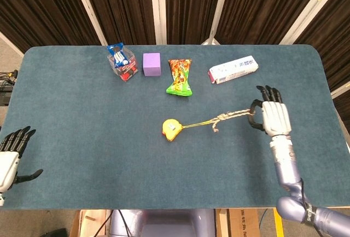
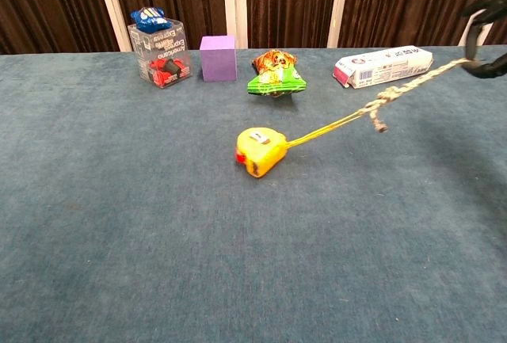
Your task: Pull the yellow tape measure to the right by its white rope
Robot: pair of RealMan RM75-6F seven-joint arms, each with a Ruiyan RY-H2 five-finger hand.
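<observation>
The yellow tape measure (image 1: 170, 128) (image 2: 262, 151) lies near the middle of the table. Its yellow strap runs right into a knotted white rope (image 1: 232, 115) (image 2: 404, 88), stretched taut above the cloth. My right hand (image 1: 271, 117) pinches the rope's far end at the right side of the table; in the chest view only its dark fingertips (image 2: 485, 36) show at the right edge. My left hand (image 1: 11, 156) hovers off the table's left front corner, fingers spread, holding nothing.
Along the far side sit a clear box of snacks (image 1: 121, 62), a purple cube (image 1: 151, 64), a green and orange snack bag (image 1: 179, 76) and a white carton (image 1: 233, 69). The blue table cloth (image 1: 82, 133) ends close to the right hand.
</observation>
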